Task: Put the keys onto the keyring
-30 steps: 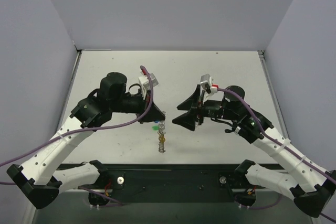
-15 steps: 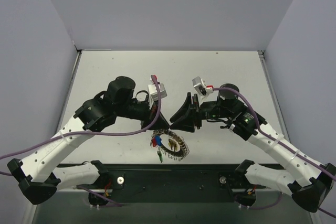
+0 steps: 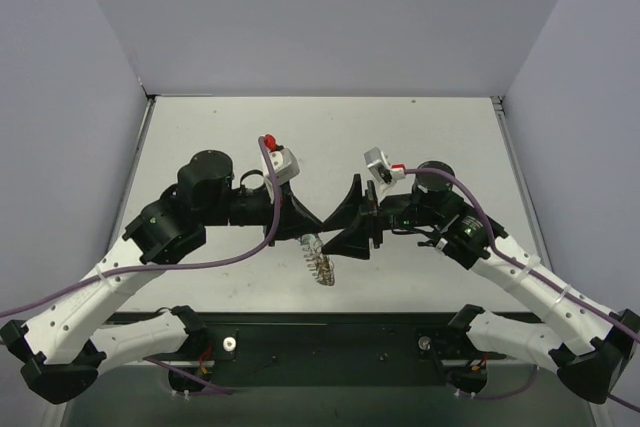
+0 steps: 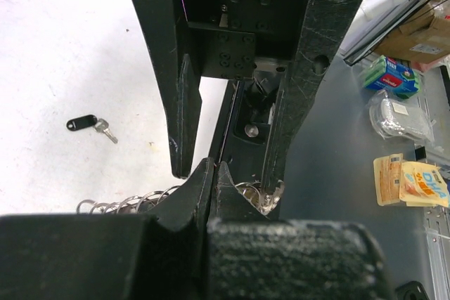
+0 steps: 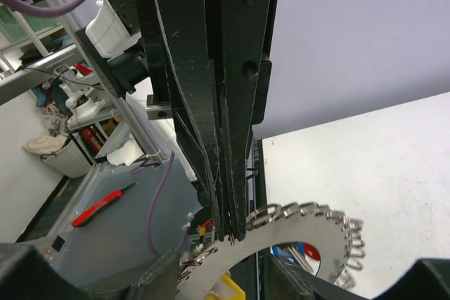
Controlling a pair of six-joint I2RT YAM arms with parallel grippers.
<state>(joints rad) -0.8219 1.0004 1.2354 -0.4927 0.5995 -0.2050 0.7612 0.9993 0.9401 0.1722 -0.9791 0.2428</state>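
The keyring (image 3: 320, 261), a silvery disc with small coil loops along its rim, hangs tilted above the table's near middle. My left gripper (image 3: 304, 230) is shut on its rim. In the left wrist view the shut jaws (image 4: 213, 168) have ring loops (image 4: 124, 204) showing on both sides. In the right wrist view the keyring (image 5: 313, 228) hangs from the left gripper (image 5: 229, 224). Blue and red key heads (image 5: 304, 252) show through its centre, and a yellow head (image 5: 228, 290) lies below. My right gripper (image 3: 342, 237) is open, its fingers (image 4: 184, 114) either side of the ring without touching it.
A loose key with a black head (image 4: 86, 124) lies on the white table (image 3: 420, 127) to the left of the grippers in the left wrist view. The black base rail (image 3: 330, 342) runs along the near edge. Grey walls stand on three sides.
The right gripper has moved left, up close to the left gripper. The left wrist has turned, so the ring swung from flat-on with keys showing to tilted, nearly edge-on.
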